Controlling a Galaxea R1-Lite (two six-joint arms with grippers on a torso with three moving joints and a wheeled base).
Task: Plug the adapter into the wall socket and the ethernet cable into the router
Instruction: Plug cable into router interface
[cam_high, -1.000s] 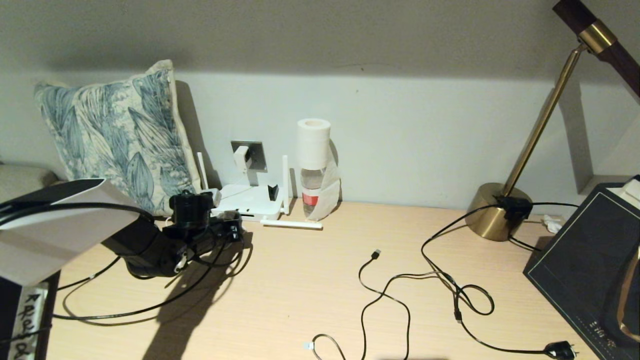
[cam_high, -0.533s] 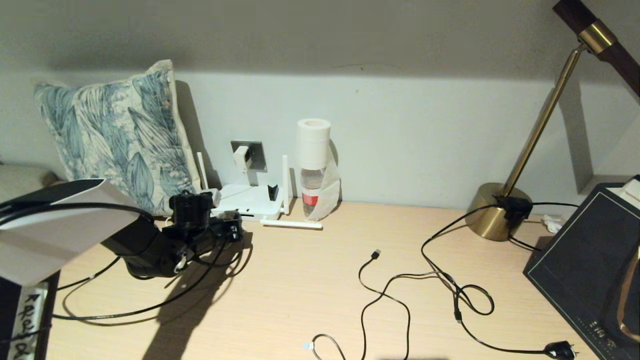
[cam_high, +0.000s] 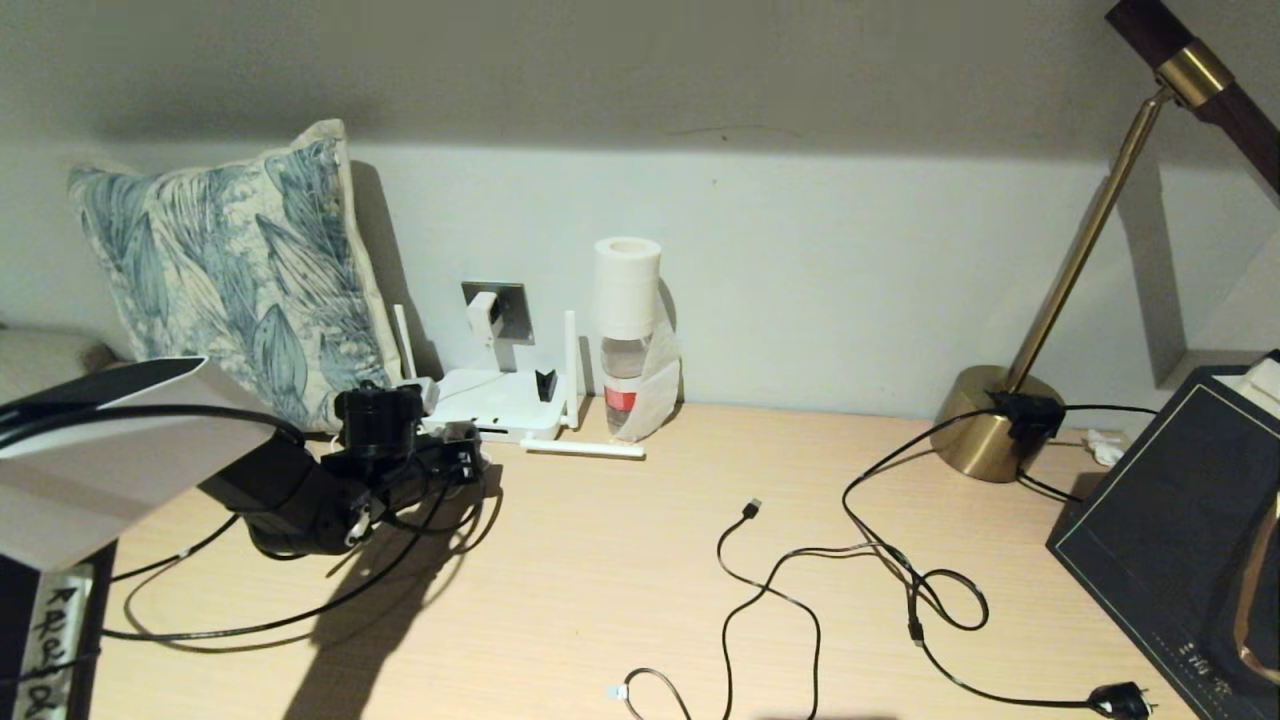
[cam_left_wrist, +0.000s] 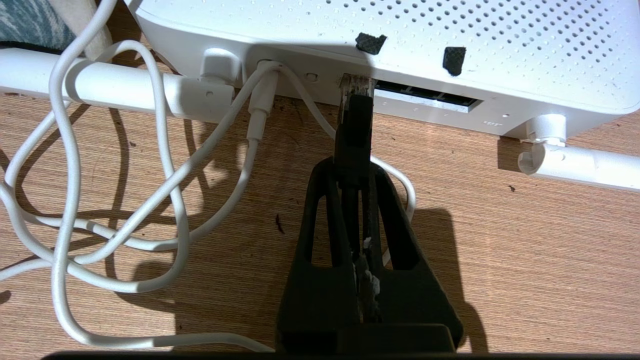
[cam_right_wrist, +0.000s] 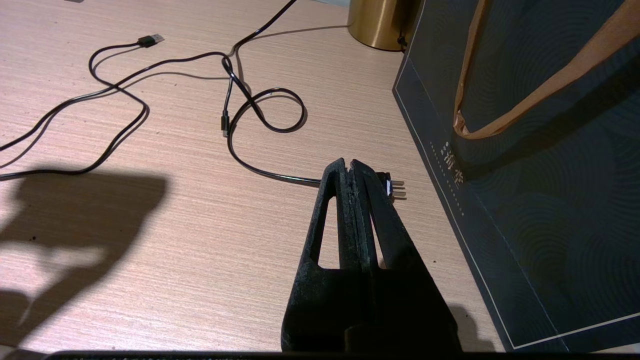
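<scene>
At the router (cam_left_wrist: 380, 50) port edge, my left gripper (cam_left_wrist: 354, 165) pinches the ethernet cable (cam_left_wrist: 353, 127) boot, clip connector at the port mouth; slight tilt could jam it short of latching.

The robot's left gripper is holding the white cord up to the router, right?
Not quite. The left gripper is shut on the black ethernet cable, its clear tip at the router port. The white cord is already plugged in beside it. The left wrist view shows this.

leaf-print pillow (cam_high: 230, 270), brass lamp (cam_high: 1000, 430), dark bag (cam_high: 1180, 530)
</scene>
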